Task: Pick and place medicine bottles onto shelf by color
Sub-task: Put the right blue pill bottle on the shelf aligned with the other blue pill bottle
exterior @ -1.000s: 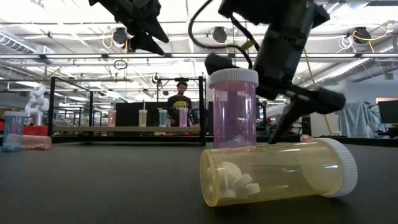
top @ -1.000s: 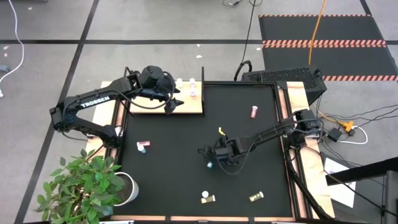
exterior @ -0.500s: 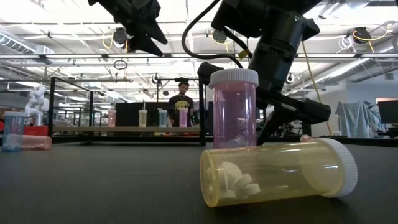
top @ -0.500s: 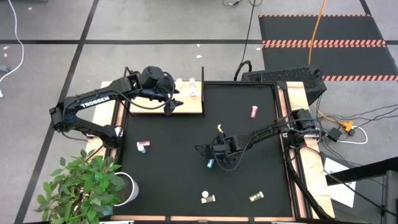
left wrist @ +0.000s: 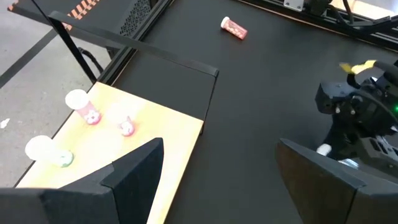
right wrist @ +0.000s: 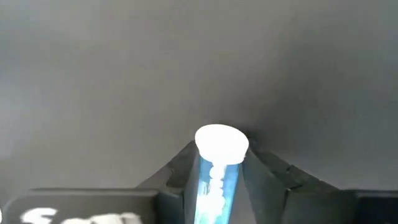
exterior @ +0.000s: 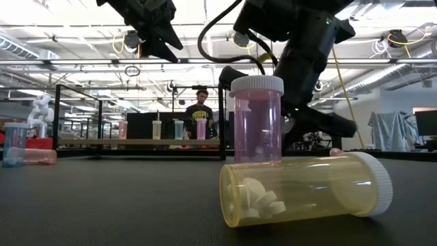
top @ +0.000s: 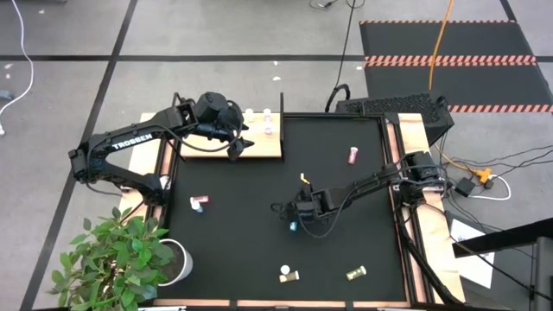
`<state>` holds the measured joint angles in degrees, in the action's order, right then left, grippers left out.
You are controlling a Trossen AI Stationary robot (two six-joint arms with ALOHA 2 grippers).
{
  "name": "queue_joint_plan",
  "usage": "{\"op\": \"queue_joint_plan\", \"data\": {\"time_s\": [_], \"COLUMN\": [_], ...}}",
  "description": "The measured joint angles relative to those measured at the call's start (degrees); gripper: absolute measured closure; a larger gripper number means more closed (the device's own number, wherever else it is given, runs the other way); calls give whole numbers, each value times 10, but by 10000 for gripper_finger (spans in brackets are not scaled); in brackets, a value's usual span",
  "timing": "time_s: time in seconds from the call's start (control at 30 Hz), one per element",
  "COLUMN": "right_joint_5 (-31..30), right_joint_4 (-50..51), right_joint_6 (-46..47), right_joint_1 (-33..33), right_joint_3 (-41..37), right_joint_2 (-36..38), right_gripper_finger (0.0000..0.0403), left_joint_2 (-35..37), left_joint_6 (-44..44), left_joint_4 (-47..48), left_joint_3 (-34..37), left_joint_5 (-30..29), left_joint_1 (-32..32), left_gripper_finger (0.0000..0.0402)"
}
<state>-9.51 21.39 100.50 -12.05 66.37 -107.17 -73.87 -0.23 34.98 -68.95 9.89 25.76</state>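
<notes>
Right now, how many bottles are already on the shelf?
4 that I can see on the shelf: one pink, one yellow, one blue and one purple bottle. The left arm may hide others.

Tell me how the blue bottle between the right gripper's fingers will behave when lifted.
The blue bottle looks rigid, so the right gripper closing on its sides shouldn't crush it. It seems light, with few pills showing. Its smooth round body might slip or roll if released.
</notes>
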Motion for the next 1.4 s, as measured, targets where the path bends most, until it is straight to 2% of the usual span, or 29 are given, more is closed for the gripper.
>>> {"op": "queue_joint_plan", "data": {"time_s": [0.1,0.2,0.37,0.57,0.67,0.8,0.9,1.07,1.2,1.3,1.4], "right_joint_5": [-43,-84,-114,-115,-110,-61,-39,-39,-95,-148,-162], "right_joint_4": [10,-3,-61,-134,-159,-168,-169,-209,-260,-278,-278], "right_joint_6": [-58,-155,-418,-671,-790,-904,-942,-1032,-1108,-1127,-1132], "right_joint_1": [1,4,16,49,61,81,90,86,77,75,79], "right_joint_3": [-1,0,0,0,0,1,-9,-32,-37,-37,-37], "right_joint_2": [29,66,142,227,261,285,289,288,288,287,287], "right_gripper_finger": [290,287,289,290,290,290,290,290,290,290,290], "left_joint_2": [0,0,0,0,0,0,0,0,0,-10,-24], "left_joint_6": [0,0,1,2,-3,-5,1,-25,-106,-181,-194], "left_joint_4": [0,-1,-9,-27,-60,-137,-196,-260,-261,-265,-273], "left_joint_3": [0,0,0,0,0,0,0,0,0,0,1], "left_joint_5": [0,0,35,120,131,130,107,58,-23,-98,-144], "left_joint_1": [0,0,-3,-26,-51,-91,-118,-149,-164,-174,-189], "left_gripper_finger": [92,92,92,92,92,92,92,92,92,92,92]}}
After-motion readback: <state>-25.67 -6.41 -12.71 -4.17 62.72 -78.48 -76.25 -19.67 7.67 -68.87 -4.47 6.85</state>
